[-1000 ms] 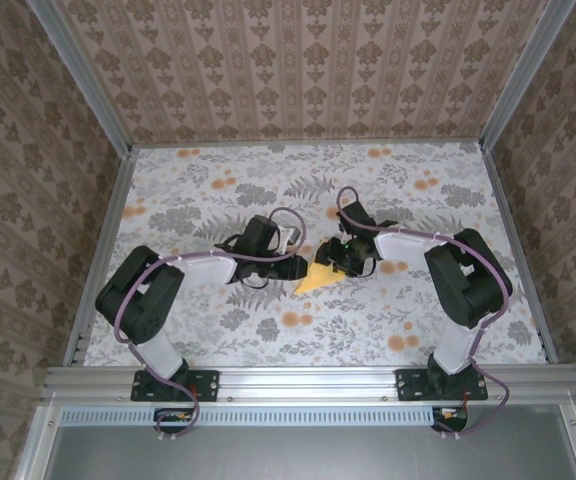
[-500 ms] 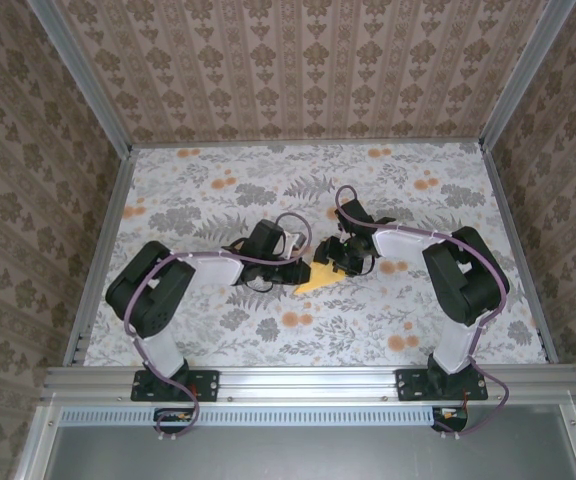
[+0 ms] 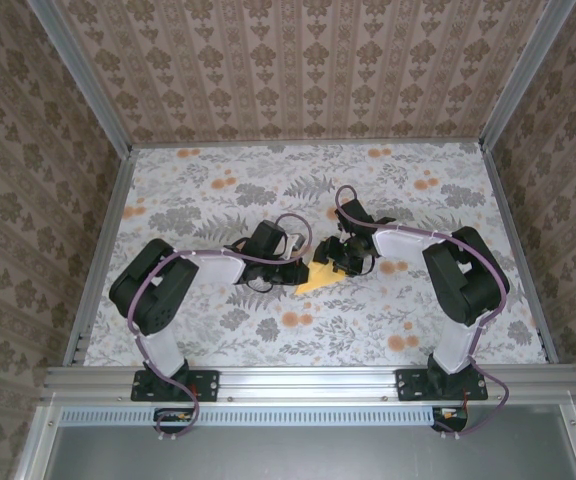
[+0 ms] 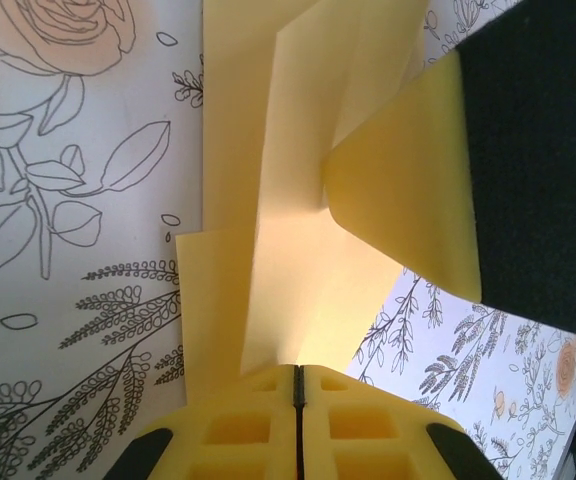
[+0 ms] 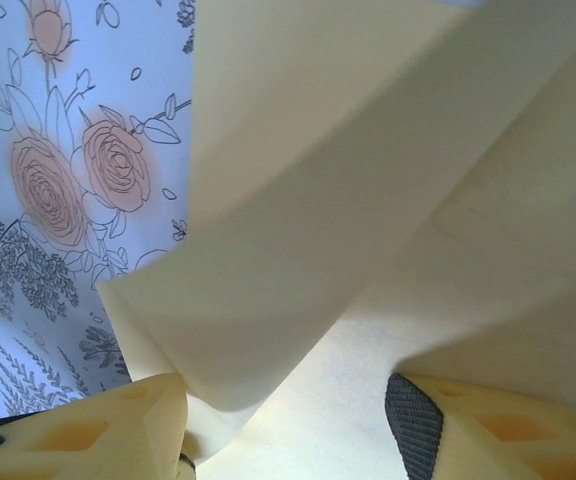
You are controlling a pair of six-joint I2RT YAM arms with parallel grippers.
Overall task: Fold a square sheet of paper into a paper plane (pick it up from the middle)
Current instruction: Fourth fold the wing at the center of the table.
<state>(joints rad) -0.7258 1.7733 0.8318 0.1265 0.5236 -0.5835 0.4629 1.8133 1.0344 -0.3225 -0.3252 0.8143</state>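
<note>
Left tool [image 4: 298, 378] pinched shut on the partly folded paper [image 4: 268, 200], right tool [image 5: 286, 420] spread around it, looks like plenty of creases left

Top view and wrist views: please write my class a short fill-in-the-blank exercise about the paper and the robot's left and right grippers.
1. From above, the paper lies ___ the left gripper and the right gripper.
2. The paper's colour is pale ___.
3. In the left wrist view, the left gripper is ___ on the paper.
4. In the right wrist view, the right gripper's fingers stand ___, with paper running between them.
Missing words: between; yellow; shut; apart.
</note>
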